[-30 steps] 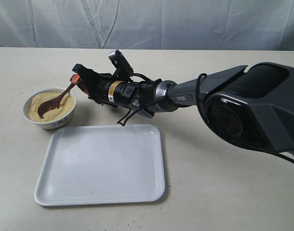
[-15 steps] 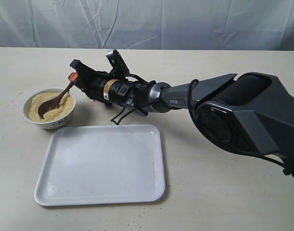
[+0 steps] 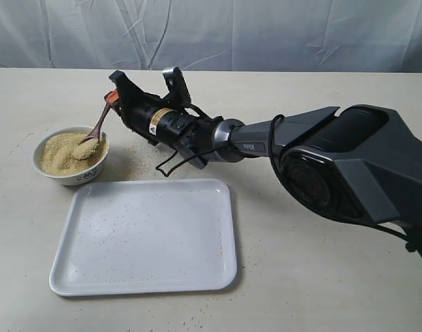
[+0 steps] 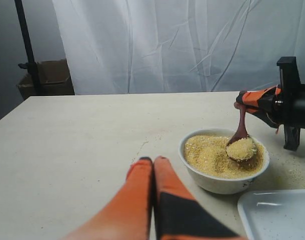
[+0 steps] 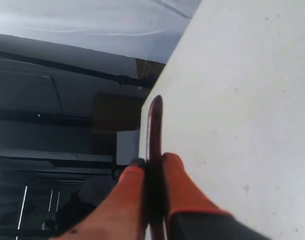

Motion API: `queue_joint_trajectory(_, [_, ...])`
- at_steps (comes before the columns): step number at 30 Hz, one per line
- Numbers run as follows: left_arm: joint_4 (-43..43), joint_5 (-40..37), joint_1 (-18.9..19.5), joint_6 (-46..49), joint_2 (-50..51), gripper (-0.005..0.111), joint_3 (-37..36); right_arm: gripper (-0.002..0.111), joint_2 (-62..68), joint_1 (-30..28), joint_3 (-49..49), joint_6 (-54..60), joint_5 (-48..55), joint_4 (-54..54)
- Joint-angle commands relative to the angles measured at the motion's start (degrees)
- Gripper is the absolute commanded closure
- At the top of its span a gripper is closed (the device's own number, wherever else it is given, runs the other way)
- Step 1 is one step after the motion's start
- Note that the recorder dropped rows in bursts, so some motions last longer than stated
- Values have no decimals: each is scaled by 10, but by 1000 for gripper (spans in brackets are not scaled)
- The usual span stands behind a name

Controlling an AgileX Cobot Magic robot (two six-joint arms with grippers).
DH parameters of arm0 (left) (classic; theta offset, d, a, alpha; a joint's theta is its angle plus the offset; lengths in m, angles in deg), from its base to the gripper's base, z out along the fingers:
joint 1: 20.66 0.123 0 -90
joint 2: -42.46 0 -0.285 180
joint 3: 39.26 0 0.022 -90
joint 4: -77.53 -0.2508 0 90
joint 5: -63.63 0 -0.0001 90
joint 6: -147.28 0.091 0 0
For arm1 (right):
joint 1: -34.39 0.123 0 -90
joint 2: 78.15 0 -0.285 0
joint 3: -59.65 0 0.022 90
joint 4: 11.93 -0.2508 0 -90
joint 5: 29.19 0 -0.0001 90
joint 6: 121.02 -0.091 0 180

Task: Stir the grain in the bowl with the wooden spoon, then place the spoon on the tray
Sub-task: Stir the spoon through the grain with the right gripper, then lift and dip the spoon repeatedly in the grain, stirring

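Observation:
A small white bowl (image 3: 45,169) (image 4: 212,181) with a blue pattern holds a mound of yellowish grain (image 3: 59,153) (image 4: 205,152) at the left of the table. The dark wooden spoon (image 3: 95,135) (image 4: 241,131) (image 5: 155,122) is tilted with its scoop, heaped with grain, just above the mound. My right gripper (image 3: 111,100) (image 5: 152,162) is shut on the spoon's handle, up and right of the bowl. The white tray (image 3: 145,235) (image 4: 277,215) lies in front of the bowl. My left gripper (image 4: 153,160) is shut on nothing, near the bowl in its own view; the exterior view does not show it.
The right arm (image 3: 266,138) stretches across the table from the right, behind the tray. A few spilled granules speckle the tray and the table near the bowl. A white curtain (image 3: 211,31) hangs behind the table's far edge.
The right gripper has risen and tipped upward, lifting the spoon's scoop out of the grain with a heap on it. The bowl and tray have not moved.

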Motion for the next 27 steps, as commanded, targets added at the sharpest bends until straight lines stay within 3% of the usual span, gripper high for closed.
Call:
queue_joint_trajectory(1, [2,3,0,-2,-3,106,-3,109,-11,13,-1,119,-70,-61])
queue_joint_trajectory(7, [2,3,0,-2,-3,106,-3,109,-28,42,-1,398,-131,-84])
queue_joint_trajectory(16, [2,3,0,-2,-3,106,-3,109,-28,54,-11,616,-168,-56])
queue_joint_trajectory(22, [2,3,0,-2,-3,106,-3,109,-28,54,-11,650,-208,-17])
queue_joint_trajectory(27, [2,3,0,-2,-3,106,-3,109,-26,54,-11,690,-174,16])
